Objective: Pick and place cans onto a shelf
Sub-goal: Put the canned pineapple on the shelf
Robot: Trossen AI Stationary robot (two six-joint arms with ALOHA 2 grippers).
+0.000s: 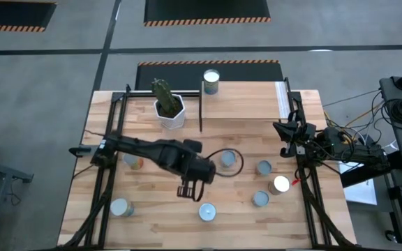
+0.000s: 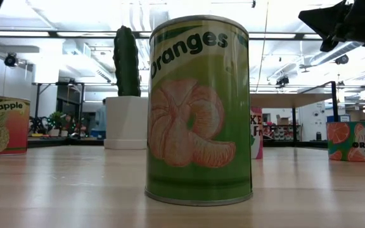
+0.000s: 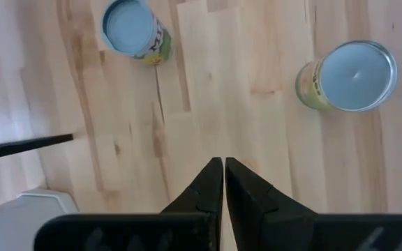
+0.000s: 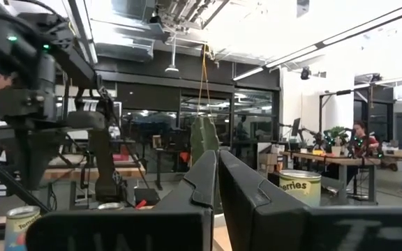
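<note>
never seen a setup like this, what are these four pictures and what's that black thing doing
Two dark robot arms work at a wooden table. One picture looks straight down, one sits at table height behind an Oranges can, and two ride on the wrists. The left gripper hangs over the table's middle, fingers shut, holding nothing. The right gripper waits at the right edge, shut too. Cans stand scattered about; one can already stands on the shelf, beside a cactus pot.

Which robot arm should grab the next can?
Probably the left. The left gripper hovers over the middle of the table, shut, with loose cans close around it. The right gripper waits, also shut, back at the table's right edge.
</note>
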